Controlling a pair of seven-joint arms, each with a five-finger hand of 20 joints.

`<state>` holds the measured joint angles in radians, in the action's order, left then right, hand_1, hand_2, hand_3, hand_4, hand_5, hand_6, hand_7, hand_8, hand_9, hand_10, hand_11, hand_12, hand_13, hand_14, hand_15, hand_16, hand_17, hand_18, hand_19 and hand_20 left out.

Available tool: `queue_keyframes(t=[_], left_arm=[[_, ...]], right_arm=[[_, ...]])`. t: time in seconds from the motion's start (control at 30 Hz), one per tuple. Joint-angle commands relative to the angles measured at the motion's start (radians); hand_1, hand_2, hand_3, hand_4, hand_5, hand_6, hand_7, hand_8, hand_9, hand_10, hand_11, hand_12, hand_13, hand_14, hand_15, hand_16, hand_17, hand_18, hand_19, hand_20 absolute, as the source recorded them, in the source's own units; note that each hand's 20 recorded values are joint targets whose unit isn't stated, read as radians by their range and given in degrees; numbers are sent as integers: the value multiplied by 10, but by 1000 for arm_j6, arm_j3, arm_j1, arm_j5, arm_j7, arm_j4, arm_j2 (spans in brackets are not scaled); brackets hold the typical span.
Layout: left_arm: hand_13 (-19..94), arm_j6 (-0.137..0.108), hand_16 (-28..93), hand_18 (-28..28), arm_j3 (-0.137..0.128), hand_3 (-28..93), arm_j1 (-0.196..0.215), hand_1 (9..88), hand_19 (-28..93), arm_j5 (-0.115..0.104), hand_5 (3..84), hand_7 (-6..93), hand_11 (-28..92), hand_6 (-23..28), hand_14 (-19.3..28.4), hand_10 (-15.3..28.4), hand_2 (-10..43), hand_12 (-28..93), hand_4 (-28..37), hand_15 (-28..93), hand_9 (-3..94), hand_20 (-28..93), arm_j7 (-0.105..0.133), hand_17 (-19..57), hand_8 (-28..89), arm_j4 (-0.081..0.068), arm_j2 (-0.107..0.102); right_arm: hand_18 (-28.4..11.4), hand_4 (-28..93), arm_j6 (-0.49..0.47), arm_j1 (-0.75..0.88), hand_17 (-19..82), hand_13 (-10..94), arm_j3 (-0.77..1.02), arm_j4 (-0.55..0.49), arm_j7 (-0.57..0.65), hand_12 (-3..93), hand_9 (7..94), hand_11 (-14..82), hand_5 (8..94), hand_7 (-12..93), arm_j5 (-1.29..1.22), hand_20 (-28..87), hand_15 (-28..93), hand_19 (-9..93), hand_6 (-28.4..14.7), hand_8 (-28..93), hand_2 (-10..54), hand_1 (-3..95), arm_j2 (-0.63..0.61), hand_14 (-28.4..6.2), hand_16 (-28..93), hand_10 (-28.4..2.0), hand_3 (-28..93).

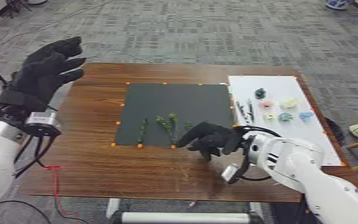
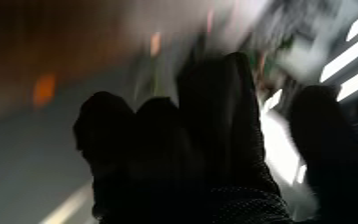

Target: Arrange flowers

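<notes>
The right hand (image 1: 210, 138), fingers loose, is near green stems (image 1: 170, 125); left hand's (image 1: 44, 72) fingers relaxed.

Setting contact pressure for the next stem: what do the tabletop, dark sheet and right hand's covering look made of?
Tabletop: wood or wood-look laminate, smooth with a slight sheen; brown with streaky grain.
Dark sheet: matte card, paper or thin foam; flat, evenly dark, without glare. Which one, I can't tell.
Right hand: dull black fabric; fine knit texture shows below the fingers.
</notes>
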<state>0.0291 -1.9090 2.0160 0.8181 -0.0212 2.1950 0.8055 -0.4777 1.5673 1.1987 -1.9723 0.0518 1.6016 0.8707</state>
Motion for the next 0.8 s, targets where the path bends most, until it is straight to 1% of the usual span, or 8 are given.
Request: queue_keyframes(t=[0.03,0.13,0.2,0.33,0.43,0.5,0.67,0.8], left_arm=[[74,-19,-43,191,-33,676,65,260,392,-2,228,203,223,13,125,91,-36,196,-262,432,159,117,-4,-107,-99,15,42],[74,-24,-44,192,-33,679,76,259,392,-4,229,203,223,13,125,91,-37,196,-262,433,160,116,-7,-107,-100,16,52],[74,-20,-44,191,-28,680,73,257,392,-1,229,202,223,13,125,91,-38,195,-262,433,160,116,-8,-106,-100,14,55],[74,-18,-45,191,-15,680,69,258,392,-1,229,204,224,13,125,92,-38,195,-265,434,160,115,-14,-106,-100,8,63],[75,-21,-45,191,-12,681,76,258,392,-3,229,204,223,13,125,92,-38,195,-265,434,160,115,-15,-107,-100,8,71],[75,-21,-45,191,-10,681,78,257,392,-1,229,204,223,13,125,92,-38,195,-265,434,160,115,-15,-106,-101,7,74],[74,-21,-46,191,-6,686,81,256,392,-2,229,204,222,13,125,91,-41,195,-266,435,160,115,-18,-106,-101,4,80],[75,-17,-46,191,1,685,80,257,392,-1,229,205,222,13,125,91,-40,195,-268,435,160,115,-18,-107,-101,1,82]], right_arm=[[-228,-283,392,253,395,683,347,-88,301,215,778,224,516,121,273,450,738,930,-12,-101,-50,320,-162,-120,327,-123,513],[-230,-281,572,244,387,675,283,-77,521,238,767,263,565,132,384,460,742,930,-28,-94,-52,389,-203,-118,330,-118,352],[-221,-245,659,221,396,683,225,-57,595,259,772,311,625,164,416,490,754,932,-28,-96,-63,421,-214,-109,335,-112,276],[-216,-229,723,127,399,682,65,-5,733,315,759,395,654,287,540,515,757,932,-11,-99,-86,467,-228,-105,367,-111,242],[-213,-180,733,68,383,658,-25,18,752,394,694,536,628,463,552,513,769,932,-19,-125,-95,503,-235,-105,398,-120,151],[-212,-167,728,29,379,655,-71,25,749,414,685,571,624,516,552,511,771,932,-20,-132,-95,505,-237,-108,402,-123,126],[-218,-149,739,-56,392,671,-154,44,728,437,702,600,642,569,548,529,791,932,-14,-142,-95,495,-246,-113,401,-122,95],[-220,-161,731,-114,406,684,-198,68,738,445,710,600,657,570,555,550,794,932,-12,-144,-93,479,-235,-113,402,-120,128]])
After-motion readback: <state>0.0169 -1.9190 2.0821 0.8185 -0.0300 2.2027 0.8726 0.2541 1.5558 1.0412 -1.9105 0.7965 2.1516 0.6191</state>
